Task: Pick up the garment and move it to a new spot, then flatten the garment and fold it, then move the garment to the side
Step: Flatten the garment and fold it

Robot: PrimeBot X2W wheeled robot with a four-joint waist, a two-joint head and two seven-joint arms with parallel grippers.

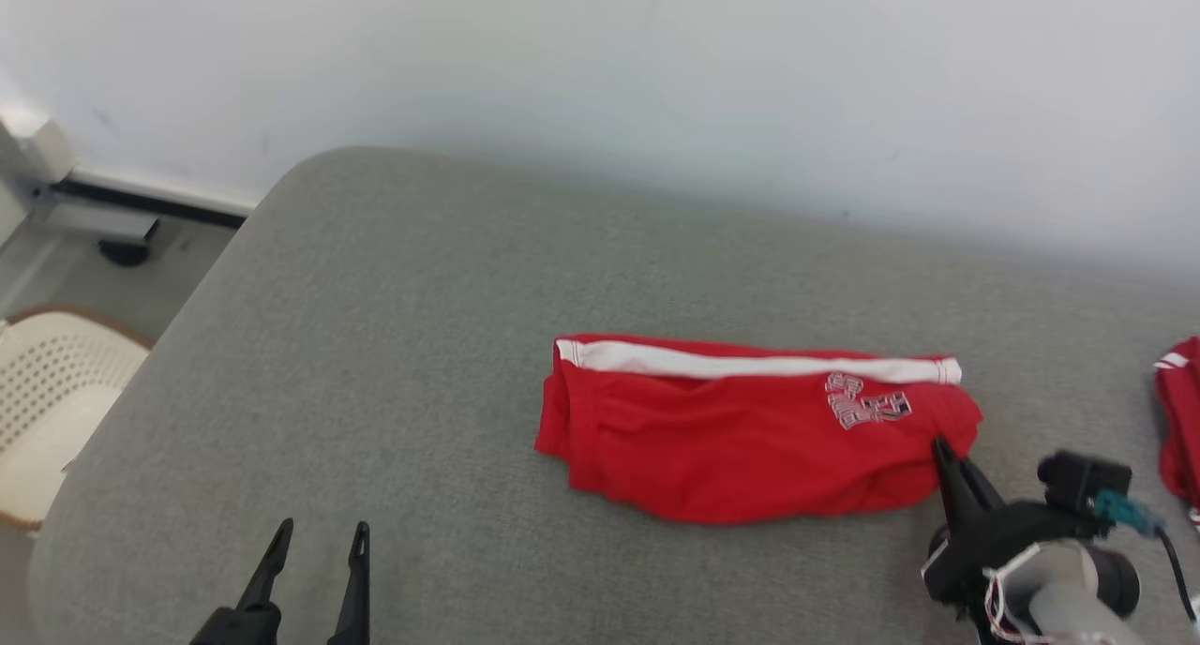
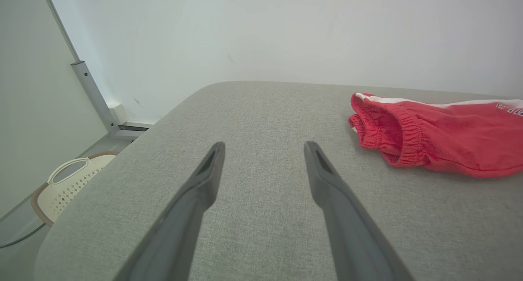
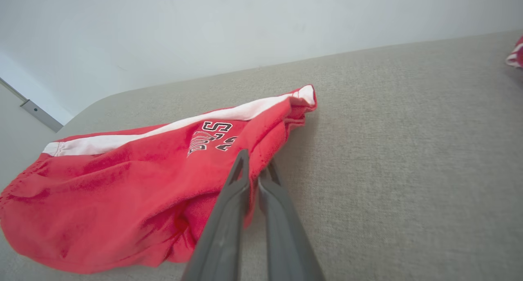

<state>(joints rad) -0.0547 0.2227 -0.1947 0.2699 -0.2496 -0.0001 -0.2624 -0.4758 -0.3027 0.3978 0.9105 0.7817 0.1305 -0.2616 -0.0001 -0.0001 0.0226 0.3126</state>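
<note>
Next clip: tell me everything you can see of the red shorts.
The shorts are red, of soft knit-looking cloth, with a white stripe along the far edge and block lettering near the right end. A gathered elastic waistband forms the left end. They lie folded and rumpled, lengthwise from left to right, on the grey cushion. The right claw is shut on the cloth at their near right corner.
</note>
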